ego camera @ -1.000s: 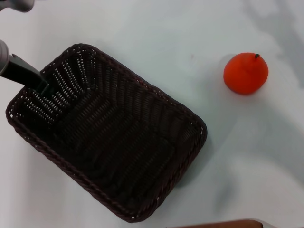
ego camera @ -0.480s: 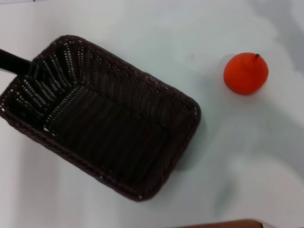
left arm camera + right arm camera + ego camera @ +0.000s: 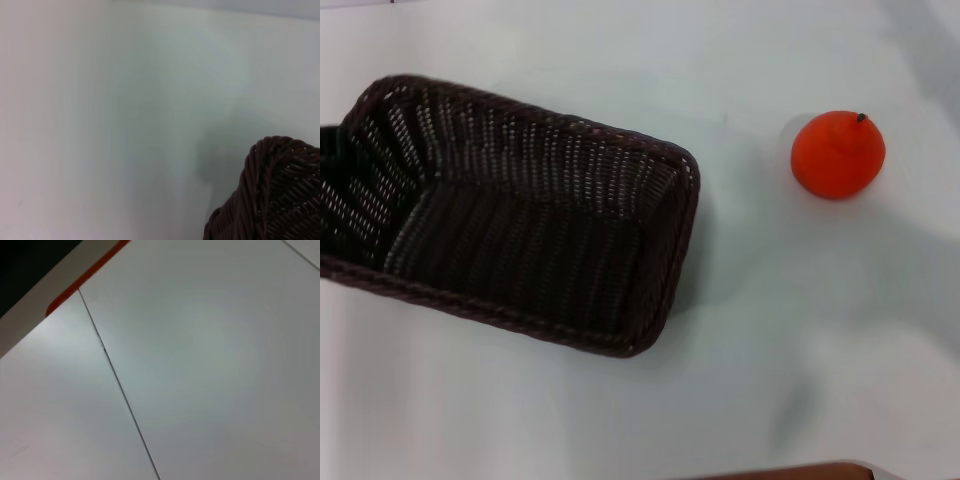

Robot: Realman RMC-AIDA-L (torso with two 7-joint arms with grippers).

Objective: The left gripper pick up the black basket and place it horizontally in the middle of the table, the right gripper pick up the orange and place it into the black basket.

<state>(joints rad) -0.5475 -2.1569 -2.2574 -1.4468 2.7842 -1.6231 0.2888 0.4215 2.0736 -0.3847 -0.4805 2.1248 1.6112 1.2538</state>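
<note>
Black basket [image 3: 520, 215] at 9 o'clock, nearly horizontal; orange [image 3: 837, 154] at 2 o'clock. Level it, set centrally. Neither gripper visible; left pincer closed on basket, right open.

Black basket [image 3: 520, 210] left, orange [image 3: 838, 155] right

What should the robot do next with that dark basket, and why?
Probably slide the black basket toward the middle of the table and set it down. It sits empty at the left edge, partly cut off in the head view, and the orange waits apart on the right.
</note>
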